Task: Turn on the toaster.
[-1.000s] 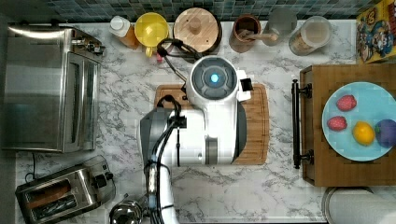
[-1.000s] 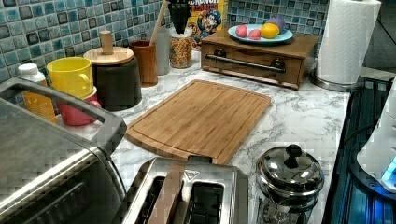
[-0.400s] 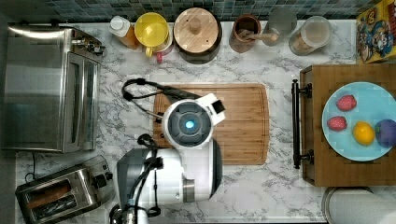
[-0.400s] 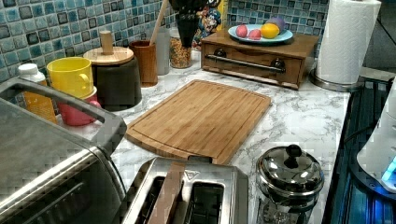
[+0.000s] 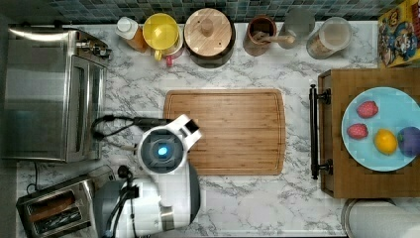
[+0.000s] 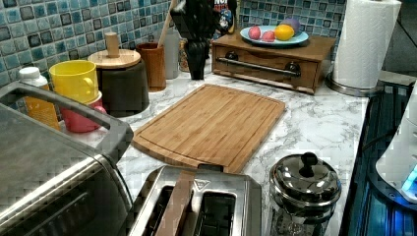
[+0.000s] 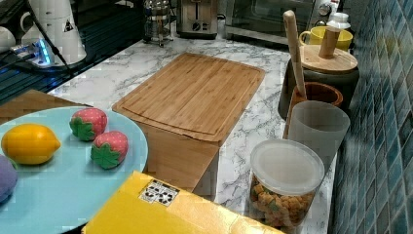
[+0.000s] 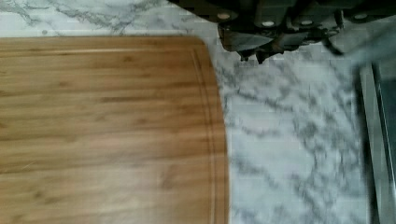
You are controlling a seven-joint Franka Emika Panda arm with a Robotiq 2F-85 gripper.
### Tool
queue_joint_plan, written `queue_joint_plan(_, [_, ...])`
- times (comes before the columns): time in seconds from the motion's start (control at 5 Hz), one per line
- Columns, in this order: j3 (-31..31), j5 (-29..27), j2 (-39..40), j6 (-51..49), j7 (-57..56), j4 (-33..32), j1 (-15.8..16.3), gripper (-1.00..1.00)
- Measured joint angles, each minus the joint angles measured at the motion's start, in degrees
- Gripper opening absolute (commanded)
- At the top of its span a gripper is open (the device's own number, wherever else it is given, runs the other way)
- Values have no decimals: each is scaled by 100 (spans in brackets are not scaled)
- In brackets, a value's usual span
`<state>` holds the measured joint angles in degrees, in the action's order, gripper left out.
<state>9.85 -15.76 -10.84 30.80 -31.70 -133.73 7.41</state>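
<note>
Gripper (image 8: 280, 46) is nearly closed; it hangs over marble beside the board (image 8: 107, 130). Toaster (image 5: 52, 208), lower left of top view, untouched; lever press remains.

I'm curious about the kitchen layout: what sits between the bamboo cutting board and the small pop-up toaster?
In the left view, bare marble countertop separates the cutting board from the toaster; a steel coffee press stands beside the toaster, off to the left view's right.

I count one toaster (image 5: 54, 207), one toaster oven (image 5: 52, 94), one cutting board (image 5: 233, 129); two strawberries (image 5: 367, 109), one lemon (image 5: 385, 141). Two mugs (image 6: 74, 81); one paper towel roll (image 6: 364, 44).
</note>
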Motion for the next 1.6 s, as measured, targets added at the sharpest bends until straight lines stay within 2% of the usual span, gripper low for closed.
queue_joint_plan(0.2, [-83, -231, -92, 221, -501, -336, 531, -100])
queue_joint_plan(0.4, [-48, -789, -136, 257, -862, -537, 823, -100])
queue_joint_plan(0.6, [22, -863, -99, 266, -990, -571, 984, -100])
queue_joint_plan(0.8, [133, -866, -38, 291, -1097, -560, 1016, -100])
queue_joint_plan(1.0, [188, -1185, 62, 392, -1097, -560, 1019, -100])
queue_joint_plan(1.6, [62, -1529, 135, 394, -1181, -560, 1213, -100])
